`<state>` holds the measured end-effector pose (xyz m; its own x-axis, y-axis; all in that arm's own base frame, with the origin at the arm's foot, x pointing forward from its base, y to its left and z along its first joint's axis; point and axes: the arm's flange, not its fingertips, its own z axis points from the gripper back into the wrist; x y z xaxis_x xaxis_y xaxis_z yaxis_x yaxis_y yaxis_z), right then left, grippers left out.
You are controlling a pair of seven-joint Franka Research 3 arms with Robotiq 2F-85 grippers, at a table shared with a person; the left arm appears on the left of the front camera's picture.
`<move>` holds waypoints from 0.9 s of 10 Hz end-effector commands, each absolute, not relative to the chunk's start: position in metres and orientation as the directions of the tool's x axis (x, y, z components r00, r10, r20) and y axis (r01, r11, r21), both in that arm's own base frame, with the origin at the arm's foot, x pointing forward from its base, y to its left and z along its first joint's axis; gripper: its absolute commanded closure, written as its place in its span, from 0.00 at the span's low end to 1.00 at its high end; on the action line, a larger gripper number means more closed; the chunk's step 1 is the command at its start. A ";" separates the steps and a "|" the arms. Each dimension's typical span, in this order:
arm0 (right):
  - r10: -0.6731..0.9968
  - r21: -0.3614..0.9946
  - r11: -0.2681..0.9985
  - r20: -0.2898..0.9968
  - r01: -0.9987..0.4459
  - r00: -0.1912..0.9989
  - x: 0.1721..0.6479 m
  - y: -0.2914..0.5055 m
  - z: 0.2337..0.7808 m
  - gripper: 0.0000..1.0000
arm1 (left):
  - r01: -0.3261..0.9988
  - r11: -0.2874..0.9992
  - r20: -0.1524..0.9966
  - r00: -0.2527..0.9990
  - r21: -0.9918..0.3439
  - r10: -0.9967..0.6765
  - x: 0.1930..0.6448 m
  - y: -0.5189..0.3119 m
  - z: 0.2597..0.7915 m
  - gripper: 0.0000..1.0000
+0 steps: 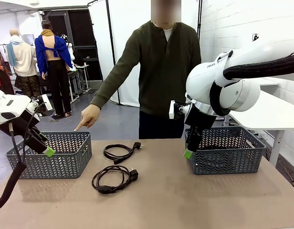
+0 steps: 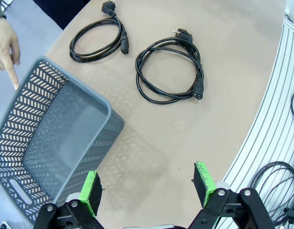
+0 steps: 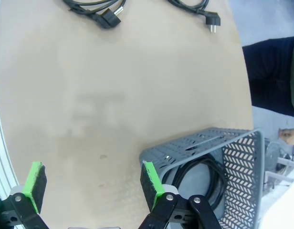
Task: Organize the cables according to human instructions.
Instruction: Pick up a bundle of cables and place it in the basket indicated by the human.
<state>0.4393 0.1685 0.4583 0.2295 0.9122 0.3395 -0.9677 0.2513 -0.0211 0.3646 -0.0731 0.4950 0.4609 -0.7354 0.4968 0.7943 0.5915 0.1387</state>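
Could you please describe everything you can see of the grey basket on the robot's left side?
The grey basket is rectangular plastic with herringbone-perforated walls, a rolled rim and a smooth solid floor. It stands upright on the table at the robot's left, beside the open left gripper. The person's hand points down at its far rim.

White rounded right arm [image 1: 233, 93], black corrugated hose [image 1: 261, 68], black right hand [image 3: 93, 180] with green pads [image 3: 152, 179]

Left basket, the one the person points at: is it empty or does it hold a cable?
Empty: the left wrist view looks down into the basket and shows a bare grey floor with nothing lying on it.
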 end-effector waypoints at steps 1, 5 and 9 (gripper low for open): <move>0.914 -0.027 0.251 0.334 -0.967 0.228 0.440 0.169 0.459 0.00 | 0.792 0.598 0.505 0.469 0.124 -0.725 0.363 -0.073 0.494 0.00; 0.914 -0.027 0.251 0.334 -0.967 0.228 0.440 0.169 0.459 0.00 | 0.792 0.598 0.505 0.469 0.124 -0.725 0.363 -0.073 0.494 0.00; 0.914 -0.027 0.251 0.334 -0.967 0.228 0.440 0.169 0.459 0.00 | 0.816 0.556 0.459 0.438 0.158 -0.773 0.369 -0.085 0.495 0.00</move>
